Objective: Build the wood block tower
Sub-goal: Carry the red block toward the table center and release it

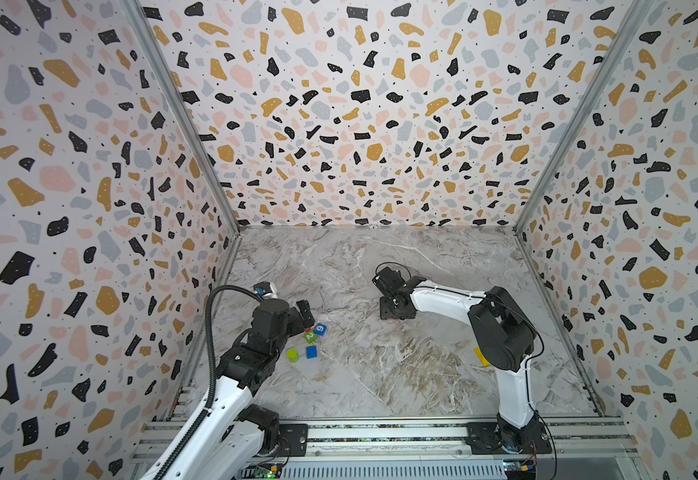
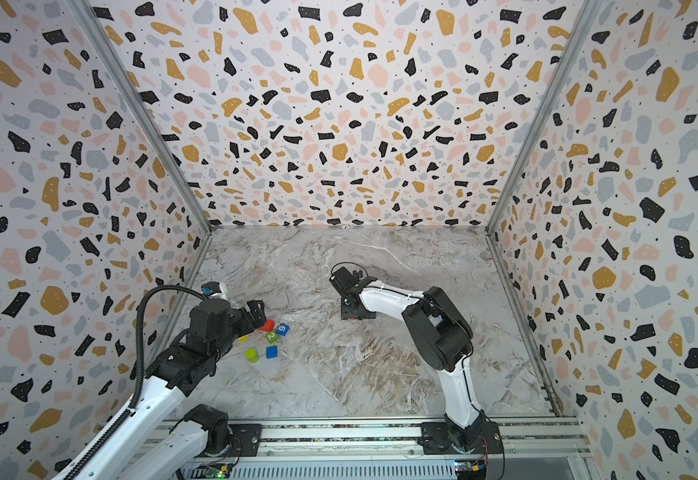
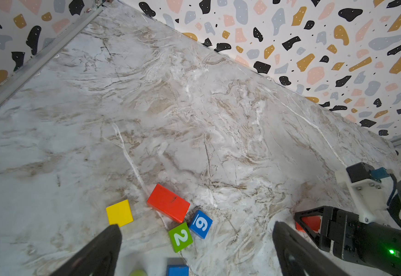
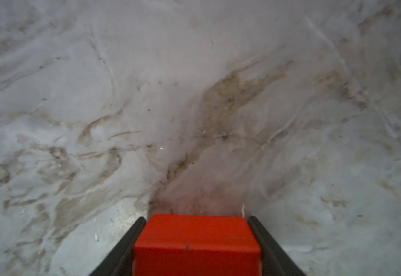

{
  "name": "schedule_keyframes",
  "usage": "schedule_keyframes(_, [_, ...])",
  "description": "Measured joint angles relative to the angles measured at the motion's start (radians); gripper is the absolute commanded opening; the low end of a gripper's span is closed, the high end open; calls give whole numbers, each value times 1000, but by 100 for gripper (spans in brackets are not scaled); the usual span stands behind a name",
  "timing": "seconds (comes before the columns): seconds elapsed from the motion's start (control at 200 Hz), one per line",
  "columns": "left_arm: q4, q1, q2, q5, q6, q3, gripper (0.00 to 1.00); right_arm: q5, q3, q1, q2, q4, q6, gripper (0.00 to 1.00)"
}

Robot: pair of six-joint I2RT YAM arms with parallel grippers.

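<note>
My right gripper is shut on a red slab, held low over the marble table near its middle. My left gripper stands open above a loose cluster at the left: a second red slab, a yellow cube, a blue cube marked 9, a green cube marked 2, a plain blue cube and a lime cylinder. Nothing lies between the left fingers. No blocks are stacked.
A yellow block lies on the table beside the right arm's elbow, partly hidden by it. Patterned walls close in the table on three sides, and the cluster sits near the left wall. A metal rail runs along the front.
</note>
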Motion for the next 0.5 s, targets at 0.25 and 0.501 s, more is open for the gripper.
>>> schedule_keyframes(0.25, [0, 0, -7, 2, 0, 0, 100, 0, 27, 0, 18, -3, 15, 50])
schedule_keyframes(0.501, [0, 0, -22, 2, 0, 0, 100, 7, 42, 0, 25, -11, 18, 62])
